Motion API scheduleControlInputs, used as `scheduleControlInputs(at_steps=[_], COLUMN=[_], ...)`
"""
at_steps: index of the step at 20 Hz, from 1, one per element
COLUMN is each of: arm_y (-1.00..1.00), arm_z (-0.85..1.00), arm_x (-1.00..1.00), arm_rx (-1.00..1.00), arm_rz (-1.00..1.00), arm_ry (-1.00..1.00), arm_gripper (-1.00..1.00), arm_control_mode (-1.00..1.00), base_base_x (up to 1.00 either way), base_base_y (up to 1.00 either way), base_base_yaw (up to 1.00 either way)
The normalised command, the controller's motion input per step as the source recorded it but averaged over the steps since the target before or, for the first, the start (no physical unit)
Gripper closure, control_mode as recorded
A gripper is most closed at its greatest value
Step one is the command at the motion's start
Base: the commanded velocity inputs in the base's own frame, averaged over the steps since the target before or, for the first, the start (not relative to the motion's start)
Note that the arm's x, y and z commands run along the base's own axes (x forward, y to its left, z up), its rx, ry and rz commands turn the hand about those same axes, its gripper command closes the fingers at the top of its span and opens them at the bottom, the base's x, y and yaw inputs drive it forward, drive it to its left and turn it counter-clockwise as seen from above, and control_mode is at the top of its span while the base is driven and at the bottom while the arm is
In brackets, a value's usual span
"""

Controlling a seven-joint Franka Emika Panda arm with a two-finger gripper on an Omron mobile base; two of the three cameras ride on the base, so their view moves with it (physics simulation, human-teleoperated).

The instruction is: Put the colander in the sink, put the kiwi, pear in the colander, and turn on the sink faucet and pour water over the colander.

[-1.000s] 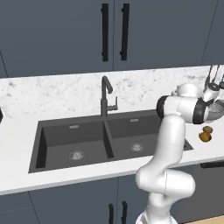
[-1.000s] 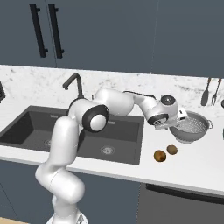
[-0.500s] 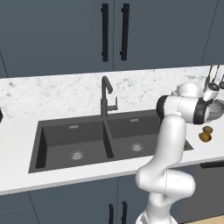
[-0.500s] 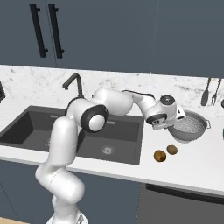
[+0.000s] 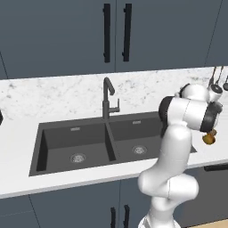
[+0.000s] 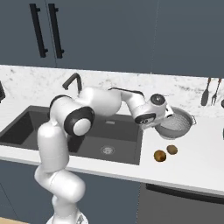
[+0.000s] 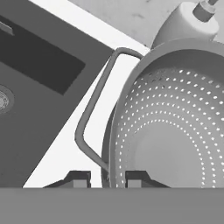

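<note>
The silver perforated colander (image 6: 178,124) stands on the white counter to the right of the sink (image 6: 26,127). My gripper (image 7: 105,178) is open around its near rim, one fingertip outside the wall and one inside, beside the wire handle loop (image 7: 94,109). In the right base view my gripper (image 6: 168,120) sits at the bowl's left edge. The golden pear (image 6: 160,155) and the brown kiwi (image 6: 172,149) lie on the counter in front of the colander; the pear (image 5: 207,139) also peeks out past my forearm. The dark faucet (image 5: 107,99) stands behind the divider of the sink (image 5: 58,138), with no water running.
Utensils (image 6: 205,92) hang on the wall at the back right. A rounded bottle with a pump top (image 7: 188,22) stands just behind the colander. The counter's front edge runs close to the two fruits. Dark cabinets hang above the marble backsplash.
The jaws are still open around the colander's rim. The arm has moved; the fruits have not.
</note>
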Motion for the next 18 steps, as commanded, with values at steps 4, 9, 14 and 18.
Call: scheduleControlInputs(at_steps=[4,9,14,18], arm_y=[0.91,0.88,0.98,1.0], arm_z=[0.38,0.49,0.56,0.55], arm_x=[-0.42,-0.59,-0.55,-0.47], arm_rx=[0.0,0.0,0.0,0.0], arm_rz=[0.13,0.05,0.0,0.0], arm_ry=[-0.15,-0.13,-0.02,0.0], arm_gripper=[1.0,1.0,1.0,1.0], arm_control_mode=[-1.0,-1.0,-1.0,-1.0], base_base_x=[0.0,0.0,0.0,0.0], base_base_y=[0.0,0.0,0.0,0.0], base_base_yaw=[0.0,0.0,0.0,0.0])
